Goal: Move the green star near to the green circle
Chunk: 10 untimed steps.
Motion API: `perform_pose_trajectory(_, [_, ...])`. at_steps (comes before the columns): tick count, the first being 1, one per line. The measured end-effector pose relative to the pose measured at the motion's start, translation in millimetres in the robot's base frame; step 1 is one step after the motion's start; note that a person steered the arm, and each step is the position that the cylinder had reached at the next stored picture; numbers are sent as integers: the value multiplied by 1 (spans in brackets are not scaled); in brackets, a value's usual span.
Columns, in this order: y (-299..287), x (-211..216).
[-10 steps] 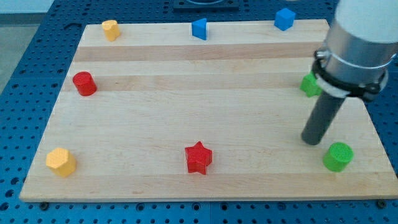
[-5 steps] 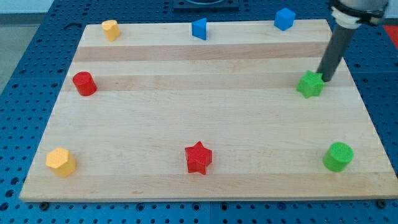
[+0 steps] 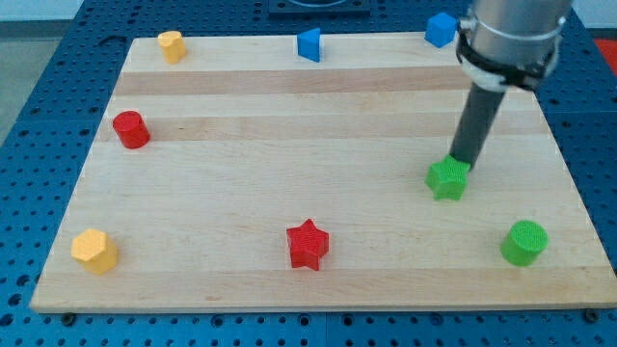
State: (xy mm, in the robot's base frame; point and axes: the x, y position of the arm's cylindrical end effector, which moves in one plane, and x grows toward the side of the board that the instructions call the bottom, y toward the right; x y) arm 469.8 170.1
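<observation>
The green star [image 3: 448, 179] lies up and to the view's left of the green circle [image 3: 523, 242], near it but not yet beside it, so I judge the job partly done: a short push toward the view's lower right remains. My tip [image 3: 463, 163] touches the star's upper right side, on the side away from the circle's row. There is no pincer on this arm, only the rod, so nothing opens or closes.

The green circle sits close to the worktop's [image 3: 289, 183] right edge and not far from its bottom edge, so a hard shove risks carrying the star past it. Bare wood lies between star and circle. The red star [image 3: 308, 244] is well to the circle's left, out of the way.
</observation>
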Motion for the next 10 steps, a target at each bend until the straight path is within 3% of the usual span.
perform_pose_trajectory(1, [1,4])
perform_pose_trajectory(3, [-60,-6])
perform_pose_trajectory(5, [-82,25])
perform_pose_trajectory(7, [-8,29])
perform_pose_trajectory(10, [29,34])
